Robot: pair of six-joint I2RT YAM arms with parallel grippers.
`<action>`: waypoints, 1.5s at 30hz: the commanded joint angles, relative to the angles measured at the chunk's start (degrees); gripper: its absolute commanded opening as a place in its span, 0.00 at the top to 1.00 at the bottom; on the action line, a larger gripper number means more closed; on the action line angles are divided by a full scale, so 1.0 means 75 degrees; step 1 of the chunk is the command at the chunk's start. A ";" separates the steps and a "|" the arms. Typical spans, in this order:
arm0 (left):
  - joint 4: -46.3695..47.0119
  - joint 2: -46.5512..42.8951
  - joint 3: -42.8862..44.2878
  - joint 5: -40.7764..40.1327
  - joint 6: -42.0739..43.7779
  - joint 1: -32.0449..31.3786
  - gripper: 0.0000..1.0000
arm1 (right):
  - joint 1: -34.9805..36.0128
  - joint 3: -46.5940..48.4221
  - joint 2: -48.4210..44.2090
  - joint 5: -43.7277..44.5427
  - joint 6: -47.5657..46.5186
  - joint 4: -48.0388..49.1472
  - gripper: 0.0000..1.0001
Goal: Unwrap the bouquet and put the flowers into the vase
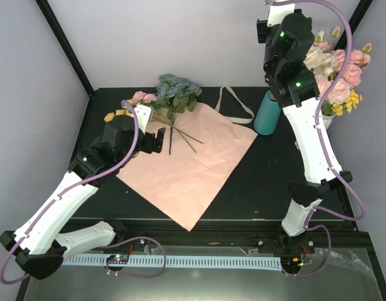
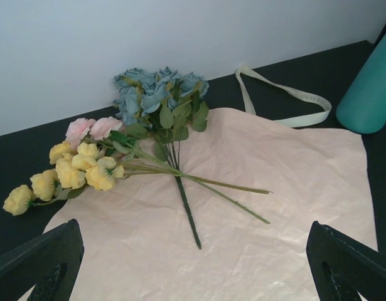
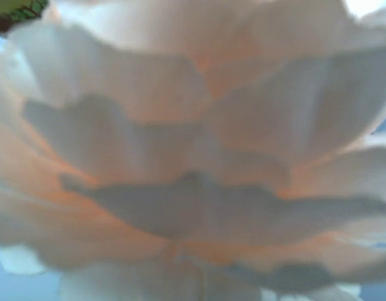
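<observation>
The flowers [image 2: 161,119] lie unwrapped on pink paper [image 2: 293,188], mid-frame; left end effector [image 2: 193,251] gapes wide, empty; right end effector closed, pressed close to pale rose petals [image 3: 193,157].

We look down on the whole table [image 1: 262,182] from above and behind, our low left wrist view shares its flowers [image 1: 175,94] — our right sits close against petals [image 3: 193,157].
</observation>
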 commanded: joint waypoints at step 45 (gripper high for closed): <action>0.0463 0.0837 0.0138 0.0634 0.0269 0.1029 0.01 | -0.1512 -0.2095 0.1395 -0.0415 0.2182 -0.0362 0.72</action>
